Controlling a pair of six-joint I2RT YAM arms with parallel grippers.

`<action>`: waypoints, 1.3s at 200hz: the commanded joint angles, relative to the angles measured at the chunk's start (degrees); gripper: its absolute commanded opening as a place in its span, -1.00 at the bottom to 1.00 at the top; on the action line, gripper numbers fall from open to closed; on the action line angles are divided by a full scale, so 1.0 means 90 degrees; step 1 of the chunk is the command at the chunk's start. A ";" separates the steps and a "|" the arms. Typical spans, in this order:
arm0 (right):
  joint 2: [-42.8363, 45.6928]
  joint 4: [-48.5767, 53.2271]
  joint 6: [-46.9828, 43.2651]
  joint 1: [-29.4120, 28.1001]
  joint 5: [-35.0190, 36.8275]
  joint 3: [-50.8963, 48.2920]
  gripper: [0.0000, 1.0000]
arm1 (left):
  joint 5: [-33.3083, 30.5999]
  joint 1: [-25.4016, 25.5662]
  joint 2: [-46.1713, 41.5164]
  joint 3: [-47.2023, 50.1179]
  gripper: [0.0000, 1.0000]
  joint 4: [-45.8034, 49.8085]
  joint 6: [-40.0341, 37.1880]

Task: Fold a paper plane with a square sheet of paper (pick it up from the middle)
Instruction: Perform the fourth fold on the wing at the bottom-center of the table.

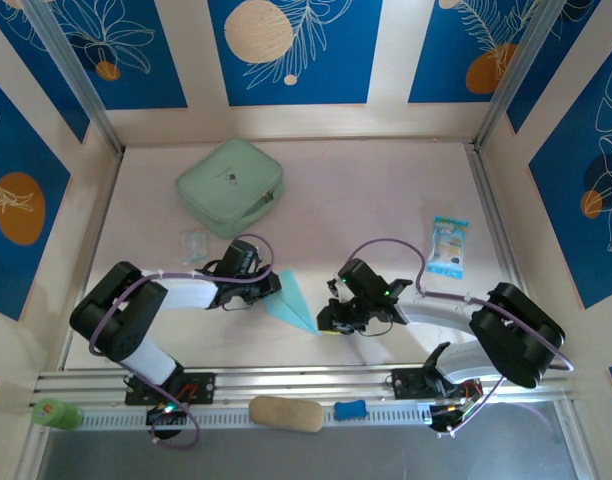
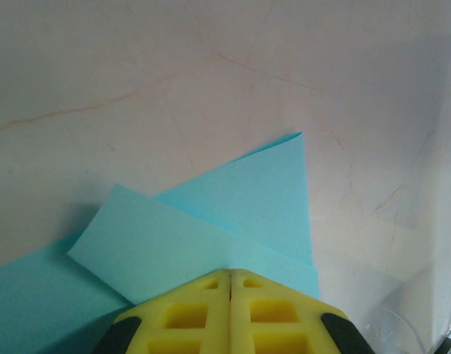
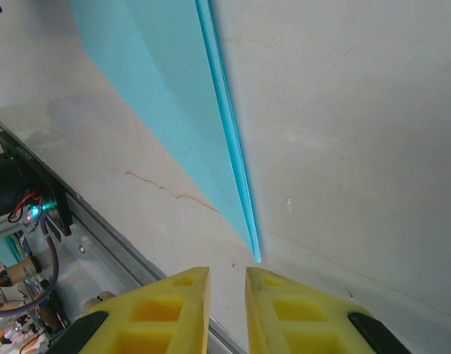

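Observation:
The paper plane [image 1: 291, 300] is a narrow light cyan dart lying flat on the table between the two grippers, its nose pointing toward the near right. My left gripper [image 1: 266, 290] is shut, and its yellow tips [image 2: 231, 273] rest against the plane's wide tail, where a folded flap [image 2: 159, 247] overlaps the layers. I cannot tell whether a layer is pinched. My right gripper [image 1: 326, 325] stands slightly open with nothing between its fingers [image 3: 227, 273]. The plane's pointed nose [image 3: 253, 254] lies just beyond those tips, apart from them.
A mint-green case [image 1: 229, 186] sits at the back left, a small clear packet [image 1: 194, 243] lies near my left arm, and a printed packet [image 1: 448, 246] lies at the right. The metal rail [image 1: 316, 380] runs along the near edge, close in front of the right gripper.

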State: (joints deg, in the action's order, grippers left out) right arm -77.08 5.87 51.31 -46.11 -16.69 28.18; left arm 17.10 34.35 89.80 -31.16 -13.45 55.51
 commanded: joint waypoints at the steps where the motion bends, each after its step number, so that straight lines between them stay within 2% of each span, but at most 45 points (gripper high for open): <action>1: -0.0058 -0.0121 0.0115 0.0027 -0.0245 0.0076 -0.61 | -0.0250 -0.0066 0.0027 0.0122 -0.91 0.0518 0.0043; 28: -0.0140 -0.0181 0.0011 0.0044 -0.0283 0.0230 -0.72 | -0.0255 -0.0071 0.0067 0.0109 -0.91 0.0499 0.0046; 55: -0.0744 -0.0283 -0.0269 0.0084 -0.0532 0.0681 -0.82 | -0.0211 -0.0068 0.0138 0.0106 -0.91 0.0446 0.0058; 93: -0.1721 -0.0593 -0.0426 0.0093 -0.0808 0.1137 -0.79 | -0.0162 -0.0066 0.0184 0.0117 -0.91 0.0413 0.0095; 119: -0.2163 -0.0243 -0.0574 0.0076 -0.0792 0.1232 -0.80 | -0.0172 -0.0072 0.0150 0.0133 -0.92 0.0445 0.0092; 149: -0.2018 -0.0481 -0.0423 0.0038 -0.0792 0.0561 -0.82 | -0.0218 -0.0076 0.0151 0.0152 -0.92 0.0432 0.0107; 192: -0.1168 -0.0657 -0.0135 0.0035 -0.0762 -0.0295 -0.84 | -0.0182 -0.0086 0.0235 0.0054 -0.92 0.0460 0.0060; 229: -0.0546 -0.0190 -0.0288 0.0045 -0.0648 0.0087 -0.84 | -0.0143 -0.0086 0.0257 0.0022 -0.92 0.0440 0.0073; 260: -0.0754 -0.0017 -0.0561 0.0143 -0.0626 0.0630 -0.84 | -0.0154 -0.0086 0.0177 0.0047 -0.91 0.0460 0.0078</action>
State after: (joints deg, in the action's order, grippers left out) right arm -83.07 2.70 48.40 -45.36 -22.39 29.87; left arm 17.41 34.24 90.17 -31.33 -13.67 55.68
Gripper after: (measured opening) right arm 0.080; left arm 0.044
